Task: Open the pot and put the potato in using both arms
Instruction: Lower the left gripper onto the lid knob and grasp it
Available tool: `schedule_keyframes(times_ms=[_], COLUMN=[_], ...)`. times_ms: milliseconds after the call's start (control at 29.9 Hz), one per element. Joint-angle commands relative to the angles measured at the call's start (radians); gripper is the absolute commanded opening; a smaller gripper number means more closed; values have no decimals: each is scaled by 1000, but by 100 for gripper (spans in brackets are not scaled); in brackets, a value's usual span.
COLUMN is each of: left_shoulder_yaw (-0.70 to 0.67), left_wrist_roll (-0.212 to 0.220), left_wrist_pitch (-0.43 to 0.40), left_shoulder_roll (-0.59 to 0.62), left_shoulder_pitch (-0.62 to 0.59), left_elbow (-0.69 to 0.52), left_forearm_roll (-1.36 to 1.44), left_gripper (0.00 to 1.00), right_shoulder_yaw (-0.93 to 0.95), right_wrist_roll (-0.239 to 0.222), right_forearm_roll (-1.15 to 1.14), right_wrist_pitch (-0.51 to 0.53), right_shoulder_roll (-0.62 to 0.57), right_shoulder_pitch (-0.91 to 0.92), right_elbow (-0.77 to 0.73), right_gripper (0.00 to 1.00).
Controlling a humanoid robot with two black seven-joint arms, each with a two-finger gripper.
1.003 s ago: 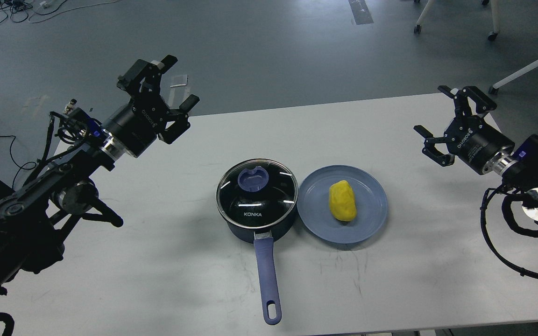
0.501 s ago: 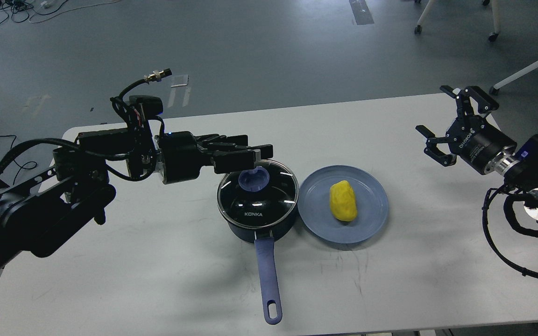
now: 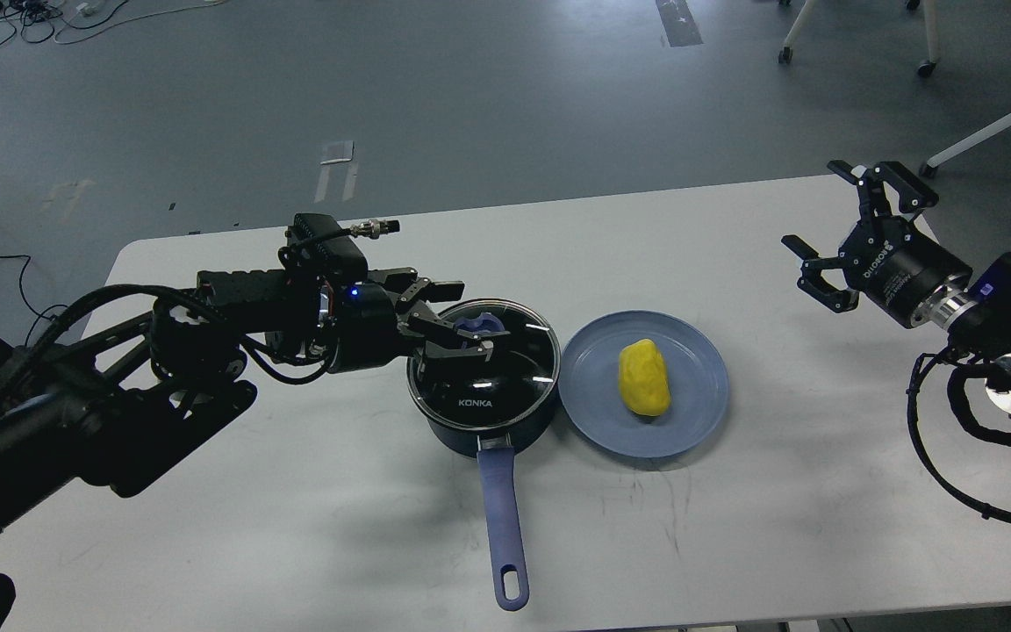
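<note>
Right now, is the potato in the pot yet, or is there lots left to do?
Not yet. The glass lid is on the pot. My left gripper reaches around the blue knob; I can't tell if it grips. The potato lies on the blue plate, and my right gripper waits open, far off. Lifting and dropping in remain.

Even, bright overhead light, sharp focus throughout; soft shadows lie on the table [image 3: 734,527] (faint ones), with thin white glare streaks on the pot lid [image 3: 505,386].
</note>
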Motion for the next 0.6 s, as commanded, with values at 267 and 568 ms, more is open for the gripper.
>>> schedule_keyframes(times_ms=[267,568], left_shoulder_yaw=[35,35], left_wrist_roll=[1,1], left_wrist_pitch=[4,7], left_shoulder_roll=[-25,-24], left_shoulder_pitch=[7,16], left_elbow=[43,57], left_forearm_roll=[23,43], left_gripper=[98,92], right_shoulder_yaw=[3,3], right_wrist_roll=[0,0], right_forearm_roll=[0,0], right_wrist_pitch=[0,0], right_shoulder_roll=[1,1], right_shoulder_pitch=[0,0], right_elbow=[0,-1], right_gripper=[100,100])
